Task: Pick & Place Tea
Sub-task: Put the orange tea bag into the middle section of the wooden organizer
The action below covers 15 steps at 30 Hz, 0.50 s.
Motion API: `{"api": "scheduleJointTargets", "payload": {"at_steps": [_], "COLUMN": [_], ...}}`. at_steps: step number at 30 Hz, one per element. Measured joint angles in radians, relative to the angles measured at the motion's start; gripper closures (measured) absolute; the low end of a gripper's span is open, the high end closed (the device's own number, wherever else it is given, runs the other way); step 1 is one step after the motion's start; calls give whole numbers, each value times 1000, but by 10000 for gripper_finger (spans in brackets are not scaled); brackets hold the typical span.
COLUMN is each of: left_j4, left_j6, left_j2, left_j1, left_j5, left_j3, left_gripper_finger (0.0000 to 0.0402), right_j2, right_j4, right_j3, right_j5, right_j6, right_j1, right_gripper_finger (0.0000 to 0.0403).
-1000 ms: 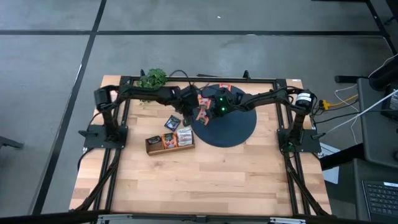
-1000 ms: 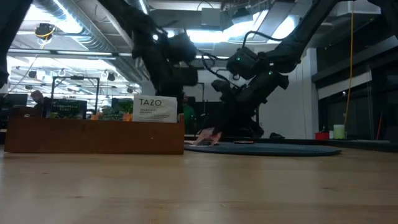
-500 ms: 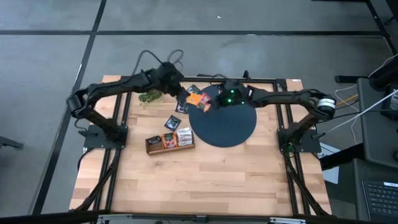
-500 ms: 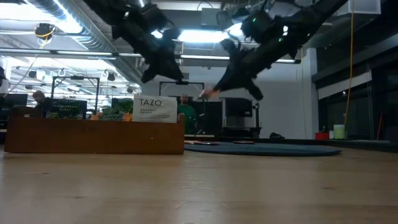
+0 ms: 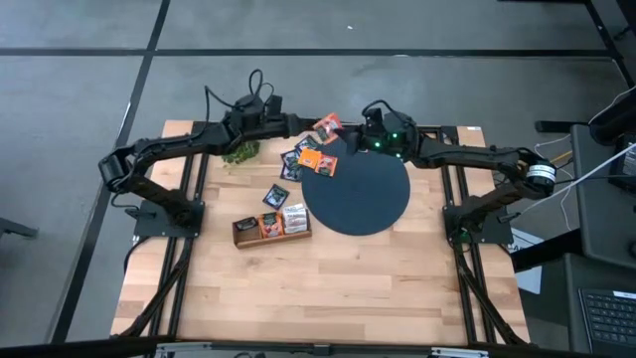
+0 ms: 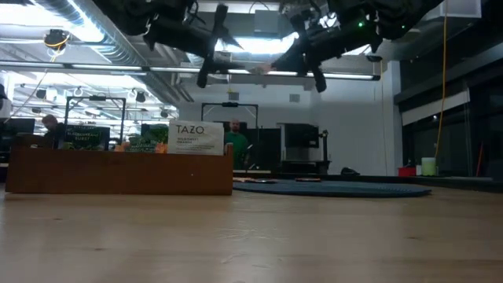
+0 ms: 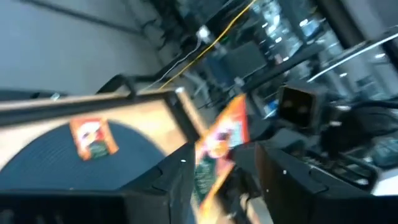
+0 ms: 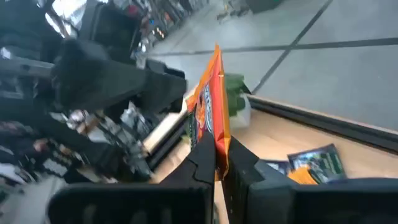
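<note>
Handover ahead: sachet passes from right tool to left tool.
We see the left tool point(image 5: 281, 124) now opening; the right tool point(image 5: 343, 130) is clenched on the orange sachet point(image 5: 327, 124), raised near the tabletop's point(image 5: 328, 288) far edge.

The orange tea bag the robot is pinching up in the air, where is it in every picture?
High view: orange tea bag, above the dark disc's far edge.
Low view: top middle, blurry.
Left wrist view: centre.
Right wrist view: centre, between the right gripper's fingers.
Shared landmark: the dark disc.

The table point(image 5: 328, 288) is showing pale, smooth-looking wood grain; the disc point(image 5: 360, 199) is looking dark and matt; the sachets point(image 5: 320, 162) are looking glossy.
</note>
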Motion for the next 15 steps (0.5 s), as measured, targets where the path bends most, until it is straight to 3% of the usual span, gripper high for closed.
{"api": "scheduleJointTargets", "payload": {"at_steps": [8, 15], "left_j4": [60, 63], "left_j6": [98, 152], "left_j2": [0, 0], "left_j1": [-32, -31], "left_j5": [-3, -7], "left_j3": [0, 0], "left_gripper_finger": [223, 225], "right_j2": [0, 0], "right_j4": [144, 158], "right_j3": [0, 0], "right_j5": [73, 24], "right_j6": [26, 63], "right_j1": [-16, -29], "right_gripper_finger": [389, 388]}}
